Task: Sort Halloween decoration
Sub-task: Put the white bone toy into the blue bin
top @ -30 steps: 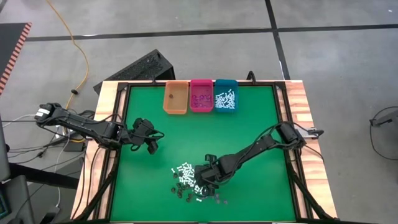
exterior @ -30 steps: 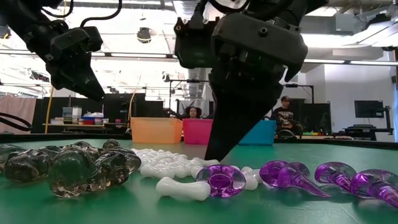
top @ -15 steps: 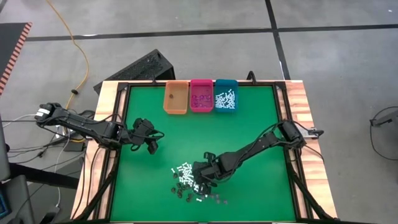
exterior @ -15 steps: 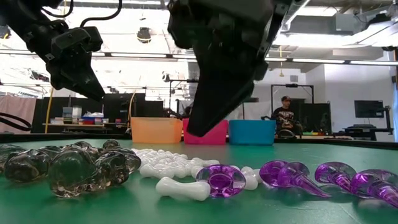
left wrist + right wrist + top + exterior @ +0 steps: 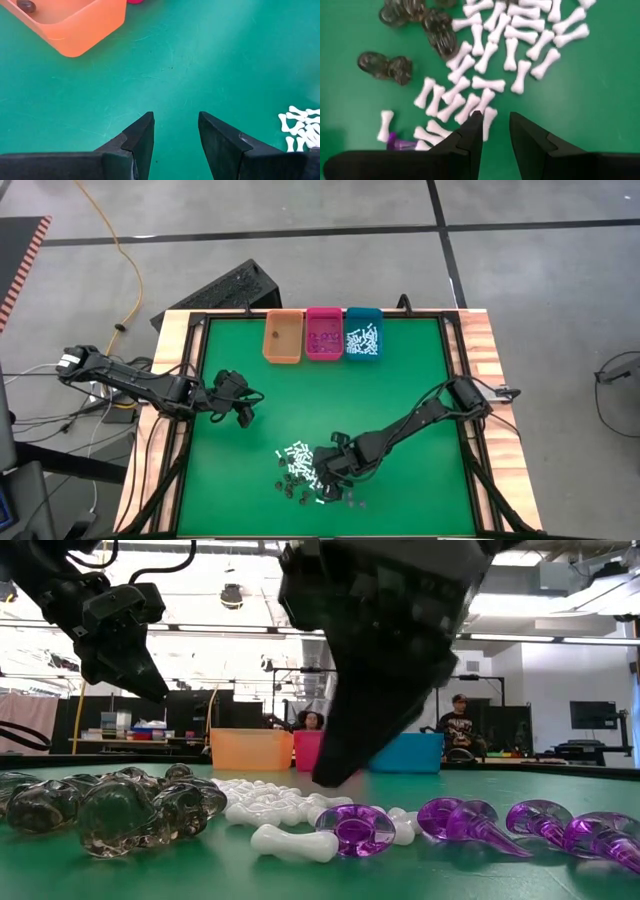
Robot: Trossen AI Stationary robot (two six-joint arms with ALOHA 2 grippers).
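1. Green felt covers the table (image 5: 400,380), framed by a wooden border.
2. At the left side, the left gripper (image 5: 243,412) hangs above bare felt, well apart from the pile; its wrist view shows the two fingers (image 5: 140,137) spread with nothing between them.
3. At the far edge, three bins stand side by side: the orange bin (image 5: 282,337) with one dark piece inside, the pink bin (image 5: 323,333) with purple pieces, and the teal bin (image 5: 363,333) with white pieces.
4. Near the front edge, about mid-table, lies the Halloween decoration (image 5: 300,468): white bone-shaped sticks (image 5: 510,52) in a loose heap, dark smoky pieces (image 5: 110,810) beside them, and purple pieces (image 5: 360,828) closest to the low camera.
5. Just right of the heap, the right gripper (image 5: 327,472) hovers low over the pile's edge. Its fingers (image 5: 467,140) stand slightly parted with green felt showing in the gap, and they pinch nothing; one white stick lies just past the fingertips.
6. Beyond the table, people sit in the room behind the bins.
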